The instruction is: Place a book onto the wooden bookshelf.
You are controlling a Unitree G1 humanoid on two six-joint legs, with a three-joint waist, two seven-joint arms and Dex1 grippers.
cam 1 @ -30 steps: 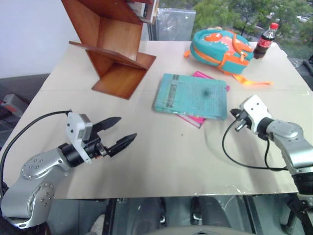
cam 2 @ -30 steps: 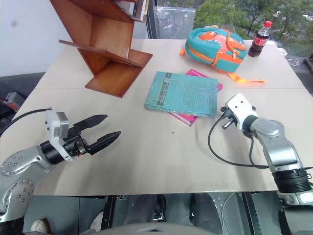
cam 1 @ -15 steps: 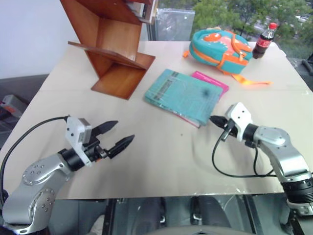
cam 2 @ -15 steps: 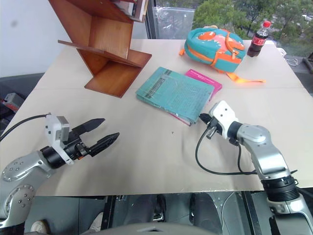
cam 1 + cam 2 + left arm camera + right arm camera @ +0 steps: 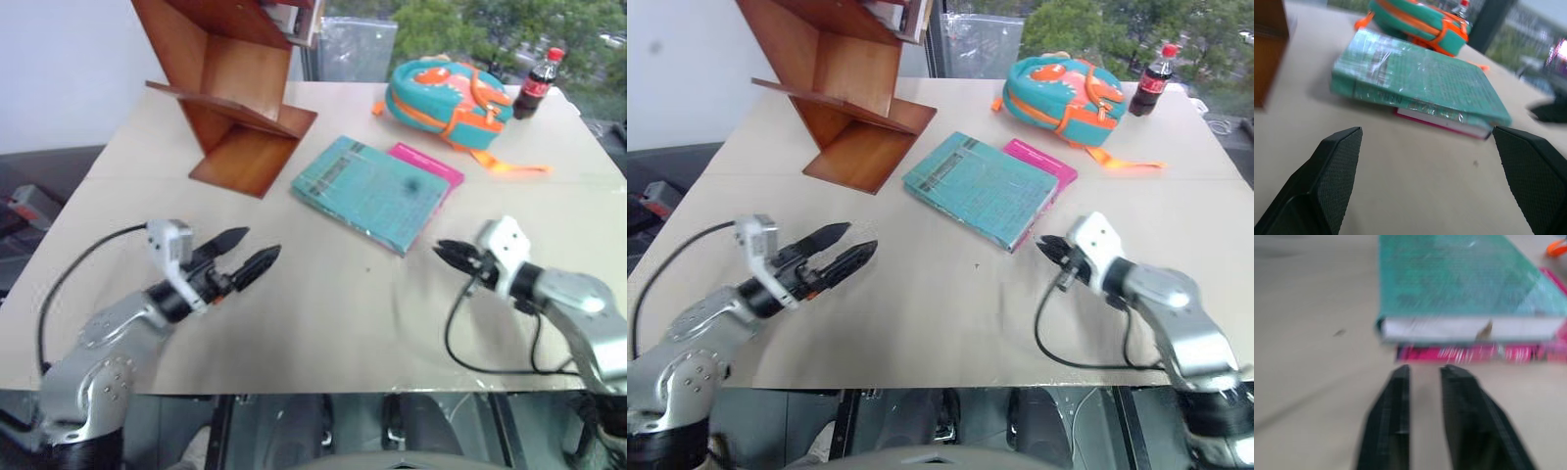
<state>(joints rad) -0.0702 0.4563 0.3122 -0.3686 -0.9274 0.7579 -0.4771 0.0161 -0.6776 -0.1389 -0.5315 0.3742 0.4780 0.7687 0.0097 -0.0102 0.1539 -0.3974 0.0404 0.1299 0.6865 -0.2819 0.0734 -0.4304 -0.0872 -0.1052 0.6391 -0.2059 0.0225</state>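
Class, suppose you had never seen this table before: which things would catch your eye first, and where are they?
The teal book lies mid-table on top of a pink book, angled toward the reddish wooden bookshelf at the far left. A teal and orange backpack sits at the far right beside a cola bottle. Nearer, the left gripper and right gripper hover over the table.
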